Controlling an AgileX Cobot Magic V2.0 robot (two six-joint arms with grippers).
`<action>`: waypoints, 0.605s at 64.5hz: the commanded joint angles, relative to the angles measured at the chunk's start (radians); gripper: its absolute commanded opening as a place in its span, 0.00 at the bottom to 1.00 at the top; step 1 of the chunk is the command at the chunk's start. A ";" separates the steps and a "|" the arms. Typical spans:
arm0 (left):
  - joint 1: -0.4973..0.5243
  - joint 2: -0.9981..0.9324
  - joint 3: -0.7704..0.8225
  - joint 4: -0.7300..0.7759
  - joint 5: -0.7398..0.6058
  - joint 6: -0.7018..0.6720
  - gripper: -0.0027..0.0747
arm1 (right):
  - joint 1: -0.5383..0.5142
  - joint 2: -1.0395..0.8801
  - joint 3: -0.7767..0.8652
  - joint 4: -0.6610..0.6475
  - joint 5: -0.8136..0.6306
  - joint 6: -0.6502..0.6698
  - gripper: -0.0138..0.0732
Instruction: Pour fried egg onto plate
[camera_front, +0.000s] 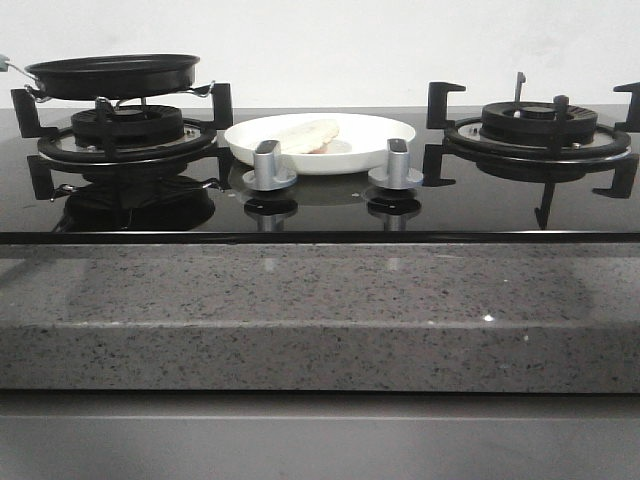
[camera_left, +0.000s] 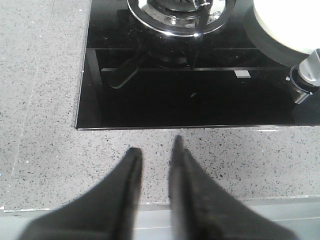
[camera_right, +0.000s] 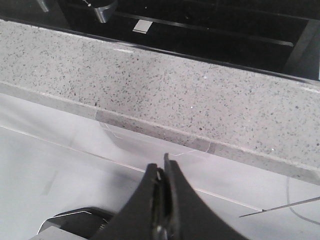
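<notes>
The egg (camera_front: 308, 133) lay in the plate (camera_front: 385, 150) at centre frame of the front view, between the two burners, behind the knobs (camera_front: 269, 166). It looked thin, light, soft and probably slippery; the plate was glossy and likely breakable. The pan (camera_front: 112, 74), upper left on its burner, seemed best taken by its handle. The left gripper (camera_left: 154, 155) hung slightly apart over the speckled desk (camera_left: 45, 100); the right gripper (camera_right: 161, 167) was together, holding nothing. The glass hob looked slick, with room around the plate.
</notes>
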 joint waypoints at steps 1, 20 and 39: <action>-0.007 0.001 -0.028 -0.009 -0.069 -0.010 0.07 | -0.002 0.009 -0.025 -0.005 -0.053 -0.011 0.08; -0.007 -0.008 -0.023 -0.009 -0.077 -0.010 0.01 | -0.002 0.009 -0.025 -0.005 -0.053 -0.011 0.08; 0.041 -0.218 0.257 0.046 -0.415 0.014 0.01 | -0.002 0.009 -0.025 -0.005 -0.053 -0.011 0.08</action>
